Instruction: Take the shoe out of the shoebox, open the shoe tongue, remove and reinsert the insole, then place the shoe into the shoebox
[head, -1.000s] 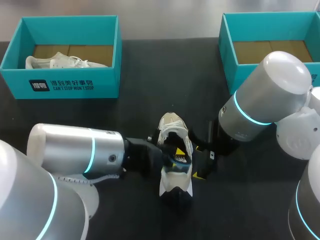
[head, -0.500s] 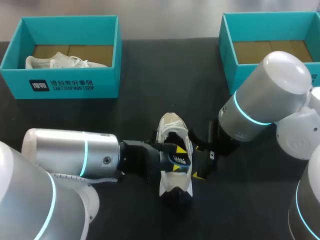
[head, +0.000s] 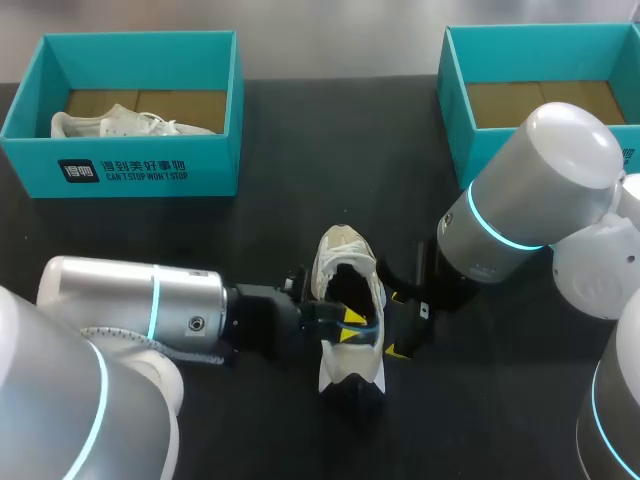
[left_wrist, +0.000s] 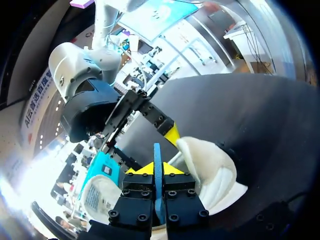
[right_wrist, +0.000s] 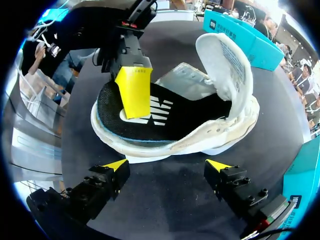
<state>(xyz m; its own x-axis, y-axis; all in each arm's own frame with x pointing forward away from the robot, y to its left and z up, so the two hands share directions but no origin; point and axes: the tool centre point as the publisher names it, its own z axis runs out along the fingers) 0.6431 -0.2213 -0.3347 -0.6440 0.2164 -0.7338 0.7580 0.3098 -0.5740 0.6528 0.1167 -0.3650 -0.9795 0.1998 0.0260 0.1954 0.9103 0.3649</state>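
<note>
A white shoe (head: 345, 250) lies on the black table between my two grippers, its tongue pulled back. My left gripper (head: 345, 325) reaches into the shoe's opening from the left. In the left wrist view this gripper (left_wrist: 156, 172) is shut on the thin blue edge of the insole (left_wrist: 157, 155), beside the shoe's white heel (left_wrist: 212, 172). The right wrist view shows the black insole (right_wrist: 175, 117) inside the shoe (right_wrist: 235, 75), with a yellow left fingertip (right_wrist: 134, 90) on it. My right gripper (right_wrist: 167, 167) stands open just beside the shoe's sole (head: 397, 322), touching nothing.
A teal shoebox (head: 120, 170) at the back left holds another white shoe (head: 130, 123). A second teal shoebox (head: 480, 60) stands at the back right, showing a cardboard floor. My right arm's bulky elbow (head: 545, 180) hangs over the table's right side.
My left arm has drawn back a little to the left, and its fingers have closed on the insole's edge. The shoe and right arm have stayed put.
</note>
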